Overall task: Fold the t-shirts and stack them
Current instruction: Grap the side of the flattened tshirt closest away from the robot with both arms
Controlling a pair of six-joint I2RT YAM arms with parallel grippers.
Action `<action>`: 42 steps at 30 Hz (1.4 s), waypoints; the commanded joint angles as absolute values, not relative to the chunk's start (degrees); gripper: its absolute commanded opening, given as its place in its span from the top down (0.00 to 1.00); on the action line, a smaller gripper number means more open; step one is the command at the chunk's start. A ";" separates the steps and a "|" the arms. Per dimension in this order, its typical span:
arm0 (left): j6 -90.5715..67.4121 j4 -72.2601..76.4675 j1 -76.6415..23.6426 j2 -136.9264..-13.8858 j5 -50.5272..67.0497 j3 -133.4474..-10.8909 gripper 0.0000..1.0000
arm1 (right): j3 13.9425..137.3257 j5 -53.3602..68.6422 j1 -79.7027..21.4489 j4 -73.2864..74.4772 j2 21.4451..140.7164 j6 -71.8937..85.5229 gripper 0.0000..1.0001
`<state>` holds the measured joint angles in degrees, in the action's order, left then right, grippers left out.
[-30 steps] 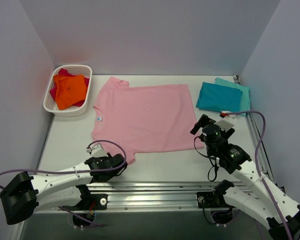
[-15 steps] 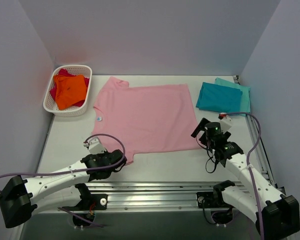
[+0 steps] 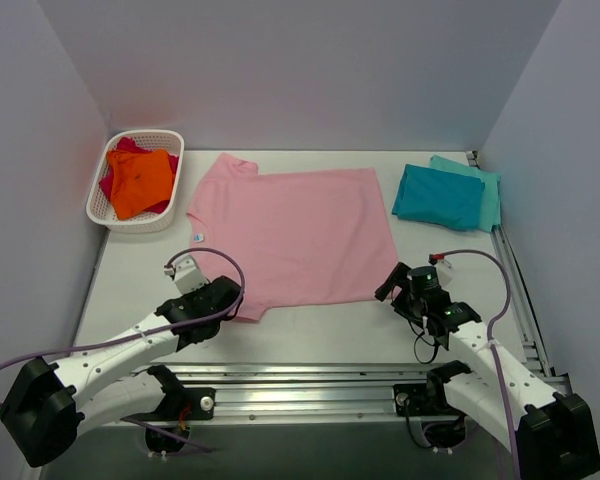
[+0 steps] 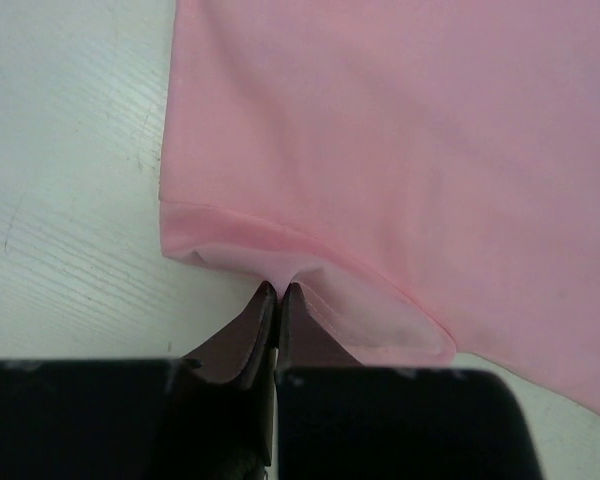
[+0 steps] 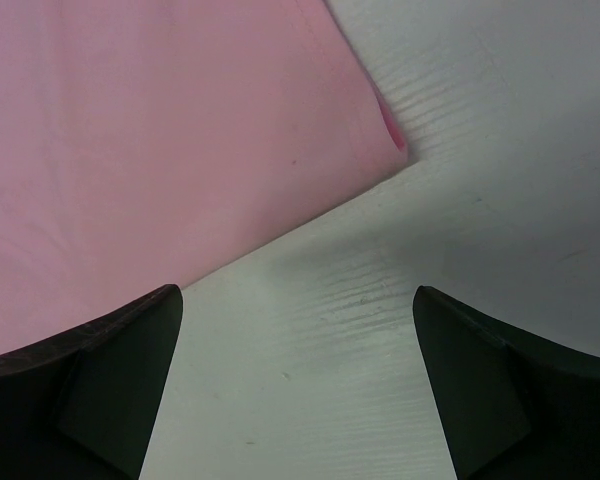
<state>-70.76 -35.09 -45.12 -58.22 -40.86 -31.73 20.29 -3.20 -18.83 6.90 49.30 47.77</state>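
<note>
Tabletop (image 3: 320, 335) first: most of it is taken up by the pink t-shirt (image 3: 290, 235), spread flat in the middle with its collar toward the white basket (image 3: 98, 205) of orange and red clothes at far left, and its bottom hem toward the folded teal t-shirt (image 3: 438, 195), which lies on the lighter turquoise one (image 3: 488, 190) at far right. What has changed in the last second is that both arms have closed in on the near edge of the pink shirt. My left gripper (image 3: 230, 300) has come up from the bare table to the near sleeve, and its fingers are now pressed together on the sleeve hem (image 4: 280, 245), which puckers where they bite. I can't make out from the wrist view whether they hold one layer or both. My right gripper (image 3: 388, 285) has dropped low and slid toward the near hem corner (image 5: 390, 130). Its fingers stand wide apart over bare table just short of the cloth, so nothing is held there yet. I read this as the first fold being set up, one anchor taken and one to go. The strip of table along the near edge is tight against the arm bases. There is little room beyond the shirt, and a gap separates its hem from the pile.
</note>
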 commanded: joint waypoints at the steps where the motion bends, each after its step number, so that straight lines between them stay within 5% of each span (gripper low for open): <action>1: -67.68 -31.64 -44.12 -58.01 -40.52 -31.38 0.98 | 19.34 -4.48 -18.81 5.54 48.43 50.53 0.05; 17: -66.27 -30.76 -40.87 -54.84 -38.23 -29.62 0.98 | 20.04 -5.71 -15.21 -8.88 63.90 50.45 0.22; 23: -66.18 -30.76 -40.17 -54.67 -37.88 -29.62 0.98 | 19.78 -6.24 -14.24 -7.82 61.79 50.54 0.45; 33: -66.45 -35.06 -40.08 -50.54 -38.76 -30.67 0.98 | 19.07 -6.68 -14.15 -4.31 57.39 50.36 1.00; 42: -65.66 -37.61 -40.08 -48.26 -38.85 -32.25 0.98 | 19.33 -6.24 -14.15 -2.21 54.24 49.92 1.00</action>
